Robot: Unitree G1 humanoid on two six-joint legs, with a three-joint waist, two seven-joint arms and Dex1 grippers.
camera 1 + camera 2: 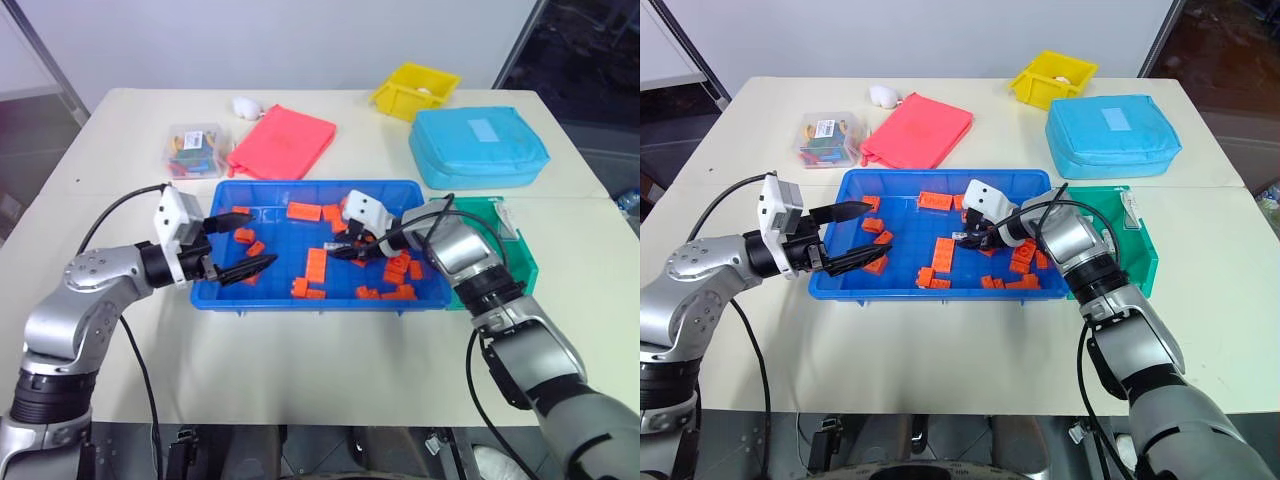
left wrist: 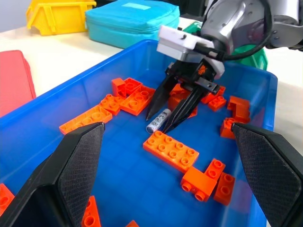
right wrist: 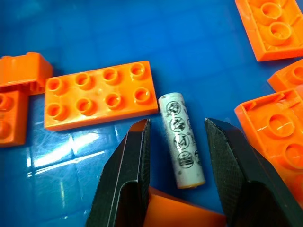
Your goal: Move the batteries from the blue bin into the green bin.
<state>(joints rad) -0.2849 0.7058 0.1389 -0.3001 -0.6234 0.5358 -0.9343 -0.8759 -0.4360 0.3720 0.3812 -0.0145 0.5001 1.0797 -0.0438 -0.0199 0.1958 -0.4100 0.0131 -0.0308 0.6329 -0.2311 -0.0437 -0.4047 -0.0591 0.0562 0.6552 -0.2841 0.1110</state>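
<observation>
The right gripper (image 3: 176, 142) is reaching into the blue bin (image 1: 225, 296), its fingers straddling a battery (image 3: 181, 139) lying on the bin floor beside an orange brick (image 3: 100, 94), gaps showing on both sides. The left gripper (image 1: 243, 245) is hovering spread wide over the bin's left edge. The green bin (image 1: 522, 262) is sitting against the blue bin's right side.

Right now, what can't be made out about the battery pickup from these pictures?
- Whether the right gripper touches the battery: gaps show on both sides in the right wrist view.
- Other batteries in the blue bin: too small in the head views, possibly hidden among the orange bricks.
- The green bin: the right arm covers its inside.
</observation>
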